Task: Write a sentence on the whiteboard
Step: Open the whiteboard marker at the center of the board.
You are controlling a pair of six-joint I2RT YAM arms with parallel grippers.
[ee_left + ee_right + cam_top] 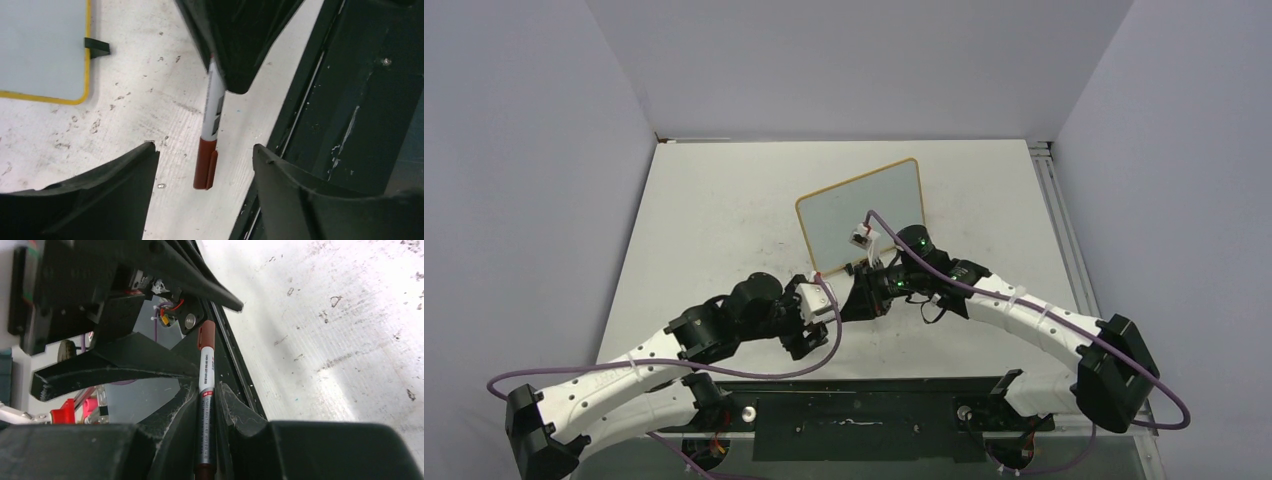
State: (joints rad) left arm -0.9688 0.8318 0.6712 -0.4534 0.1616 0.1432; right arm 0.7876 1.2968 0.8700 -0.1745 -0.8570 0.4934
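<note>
The whiteboard (861, 210) with its yellow frame lies on the table beyond both grippers, and its surface shows no writing. Its corner also shows in the left wrist view (40, 45). The sentence is not in view. My right gripper (207, 385) is shut on the barrel of a white marker (206, 370), well above the table. The marker's red cap (205, 165) is on and points at my left gripper (204, 147). That gripper is open, with one finger (115, 185) on each side of the cap and not touching it. In the top view the two grippers, left (824, 325) and right (864, 290), meet near the board's front corner.
The black base rail (350, 125) runs along the table's near edge, close beside the marker. The white tabletop (340, 330) is scuffed with small grey marks. A black foot (97, 47) sticks out from the board's frame. Grey walls enclose the table on three sides.
</note>
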